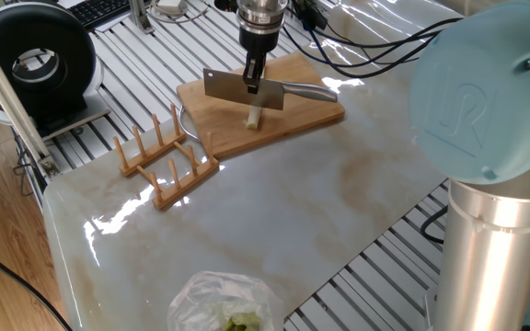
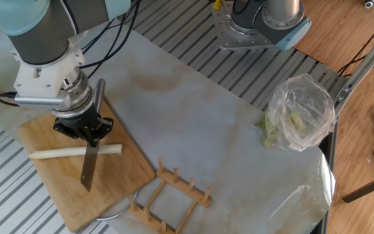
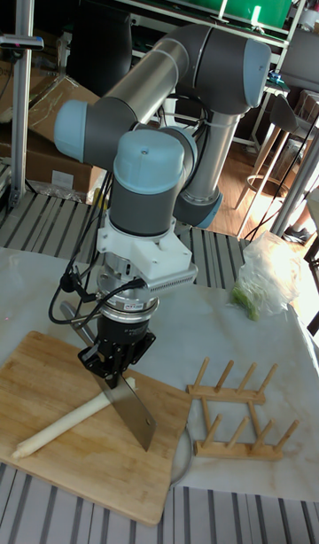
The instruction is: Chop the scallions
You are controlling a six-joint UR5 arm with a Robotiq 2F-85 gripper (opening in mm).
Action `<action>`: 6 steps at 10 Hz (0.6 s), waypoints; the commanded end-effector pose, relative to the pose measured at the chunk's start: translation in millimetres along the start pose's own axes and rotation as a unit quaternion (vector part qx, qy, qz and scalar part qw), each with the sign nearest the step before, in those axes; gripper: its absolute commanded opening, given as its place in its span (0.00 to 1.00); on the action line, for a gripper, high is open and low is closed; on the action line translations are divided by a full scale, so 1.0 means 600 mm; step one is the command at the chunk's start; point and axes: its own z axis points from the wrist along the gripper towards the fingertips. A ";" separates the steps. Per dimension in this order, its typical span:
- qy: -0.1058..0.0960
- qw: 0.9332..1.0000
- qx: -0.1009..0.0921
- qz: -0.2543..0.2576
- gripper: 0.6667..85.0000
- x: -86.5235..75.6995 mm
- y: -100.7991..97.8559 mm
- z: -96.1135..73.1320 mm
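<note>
Table [image 1: 274, 221]: marble top, carrying the board at one corner, a wooden rack [image 2: 171, 195] just beside the board, a clear plastic bag [image 2: 300, 110] with green bits near the opposite edge.
Cutting board [image 2: 57, 188]: wooden, lying slantwise; no cut pieces visible anywhere on it.
Cleaver [image 3: 133, 415]: clamped at the spine by the gripper [image 2: 86, 130], blade hanging edge down, handle pointing away toward the far edge of the board in one fixed view.
Gripper state: closed on the cleaver, fingers pressed on both sides of the blade.
Scallions [image 2: 63, 153]: one pale stalk, whole, lying across the middle of the board; blade crossing it close to one end.
Progress: probably at the very start; no separate stub seen, so all cuts apparently left to do.
Contact of edge and stalk: hard to tell; blade looks just above or just touching, no view shows the gap clearly.
Hidden: in one fixed view most of the stalk [image 1: 255, 116] covered by the blade; a round metal thing under the board corner only partly visible.
</note>
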 end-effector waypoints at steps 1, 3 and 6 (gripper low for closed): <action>-0.004 1.000 0.001 0.001 0.01 -0.003 -0.003 0.001; -0.004 1.000 0.005 0.000 0.01 -0.003 -0.005 0.002; -0.003 1.000 0.010 -0.002 0.01 -0.004 -0.007 0.004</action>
